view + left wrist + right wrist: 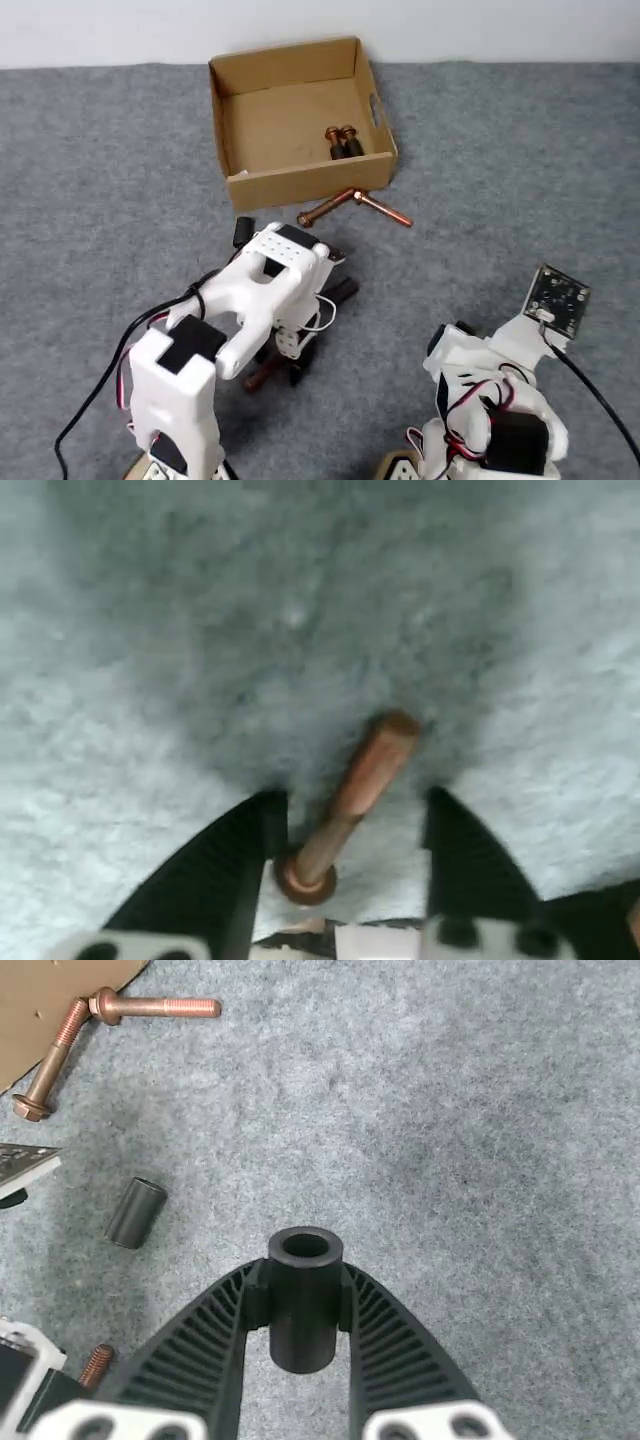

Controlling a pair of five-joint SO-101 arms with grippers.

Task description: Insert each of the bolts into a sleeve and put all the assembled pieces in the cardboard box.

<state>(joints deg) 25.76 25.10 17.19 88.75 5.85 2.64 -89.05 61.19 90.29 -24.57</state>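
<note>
From above, the cardboard box (pixel 300 186) sits at the far side of the grey carpet (pixel 100 180), with two assembled pieces (pixel 343 142) lying side by side against its right wall; two loose bolts (pixel 327 206) lie just outside its front wall, touching at one end in a shallow V; the left arm (pixel 265 285) bends down over a third bolt (pixel 262 375) on the near side of the carpet, and the right arm (pixel 490 395) is at the lower right, well apart from the box. In the left wrist view, the left gripper (pixel 352 800) is half open and closing at the carpet; its dark fingers are either side of the third bolt, which lies flat between them with its head just beside one finger; nothing is gripped. In the right wrist view, the right gripper (pixel 302 1290) is closed on a black sleeve (pixel 303 1335), bore facing the camera; a second sleeve (pixel 135 1213) lies loose on the carpet, between this gripper and the loose bolts.
</note>
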